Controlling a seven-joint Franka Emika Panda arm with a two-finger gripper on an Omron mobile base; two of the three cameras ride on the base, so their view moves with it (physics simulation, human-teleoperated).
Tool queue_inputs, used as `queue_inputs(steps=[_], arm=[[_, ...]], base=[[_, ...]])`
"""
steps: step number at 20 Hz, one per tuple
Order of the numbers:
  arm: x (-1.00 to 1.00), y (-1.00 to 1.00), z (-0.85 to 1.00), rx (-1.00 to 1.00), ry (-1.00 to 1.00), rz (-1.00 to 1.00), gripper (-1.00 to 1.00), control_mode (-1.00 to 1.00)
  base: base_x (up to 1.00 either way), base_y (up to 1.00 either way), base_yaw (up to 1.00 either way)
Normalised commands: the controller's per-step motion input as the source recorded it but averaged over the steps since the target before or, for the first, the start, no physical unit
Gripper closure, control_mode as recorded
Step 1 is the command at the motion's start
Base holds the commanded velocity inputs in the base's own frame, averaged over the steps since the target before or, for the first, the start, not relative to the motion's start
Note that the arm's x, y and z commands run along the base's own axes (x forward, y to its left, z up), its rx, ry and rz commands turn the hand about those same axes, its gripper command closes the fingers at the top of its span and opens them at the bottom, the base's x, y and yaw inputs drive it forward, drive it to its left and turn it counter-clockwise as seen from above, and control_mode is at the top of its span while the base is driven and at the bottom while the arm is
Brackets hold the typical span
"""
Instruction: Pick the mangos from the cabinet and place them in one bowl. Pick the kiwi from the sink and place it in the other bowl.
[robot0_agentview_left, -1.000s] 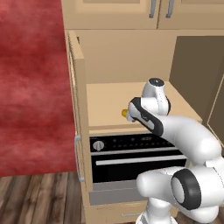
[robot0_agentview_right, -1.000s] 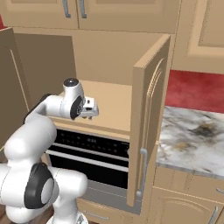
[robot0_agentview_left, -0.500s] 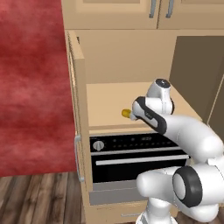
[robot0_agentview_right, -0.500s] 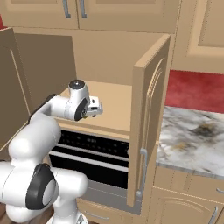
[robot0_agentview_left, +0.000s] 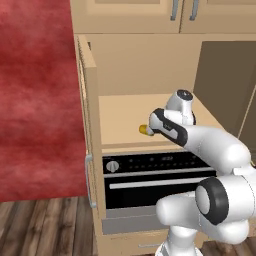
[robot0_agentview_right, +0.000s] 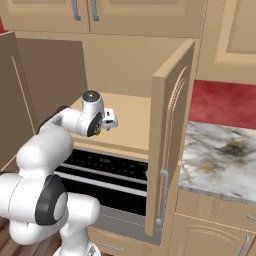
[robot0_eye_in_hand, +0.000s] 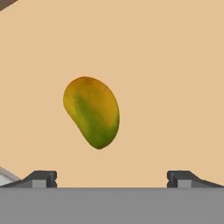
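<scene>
From the left base view, the yellow-orange mango (robot0_agentview_left: 145, 130) lies on the cabinet (robot0_agentview_left: 125, 112) shelf, near the gripper (robot0_agentview_left: 151, 127). From the right, the hand hangs over that shelf. In the hand view, the jaws stand wide and empty. This looks like the reaching step; next should be lowering and closing.

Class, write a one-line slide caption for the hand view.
Open pincer hovers over a yellow-green mango lying on the tan cabinet shelf.
</scene>
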Motion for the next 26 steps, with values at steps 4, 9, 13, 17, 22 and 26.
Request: queue_inputs(steps=[4, 9, 13, 17, 22, 26], arm=[[0.27, 0.29, 0.01, 0.0, 0.03, 0.0, -1.0, -1.0], [0.23, 0.25, -0.01, 0.0, 0.0, 0.01, -1.0, -1.0], [0.26, 0.14, -0.05, 0.0, 0.0, 0.03, -1.0, -1.0], [0.19, 0.19, -0.18, 0.0, 0.0, 0.03, -1.0, -1.0], [0.22, 0.09, -0.22, 0.0, 0.0, 0.03, -1.0, -1.0], [0.21, 0.0, -0.22, 0.0, 0.0, 0.01, -1.0, -1.0]], base=[[0.0, 0.0, 0.0], [0.0, 0.0, 0.0], [0.0, 0.0, 0.0], [0.0, 0.0, 0.0], [0.0, 0.0, 0.0], [0.0, 0.0, 0.0]])
